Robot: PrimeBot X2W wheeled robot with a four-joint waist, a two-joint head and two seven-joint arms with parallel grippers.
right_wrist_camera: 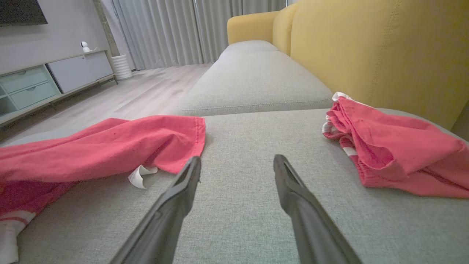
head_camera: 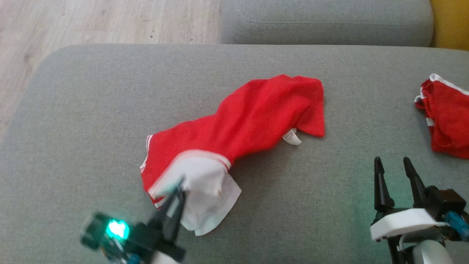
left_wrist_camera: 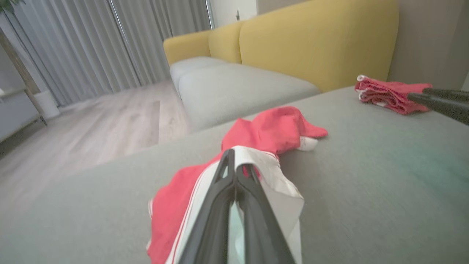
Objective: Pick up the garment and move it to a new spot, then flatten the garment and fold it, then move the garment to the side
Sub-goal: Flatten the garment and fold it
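Note:
The garment (head_camera: 242, 121) is red with a white section and a small white tag, stretched in a rumpled band across the grey sofa cushion (head_camera: 91, 110). My left gripper (head_camera: 179, 187) is shut on the garment's white end at the lower left. In the left wrist view the closed fingers (left_wrist_camera: 234, 172) pinch the white cloth, with the garment (left_wrist_camera: 271, 128) trailing away behind. My right gripper (head_camera: 394, 165) hovers open over bare cushion at the lower right, holding nothing. In the right wrist view its fingertips (right_wrist_camera: 236, 165) point between the garment (right_wrist_camera: 110, 146) and a second red cloth.
A second crumpled red and white cloth (head_camera: 445, 117) lies at the cushion's right edge, also seen as a red heap (right_wrist_camera: 384, 146) by the yellow sofa back (right_wrist_camera: 366, 51). Another grey seat cushion (head_camera: 326, 22) lies beyond. Wooden floor (head_camera: 91, 22) drops off at the far left.

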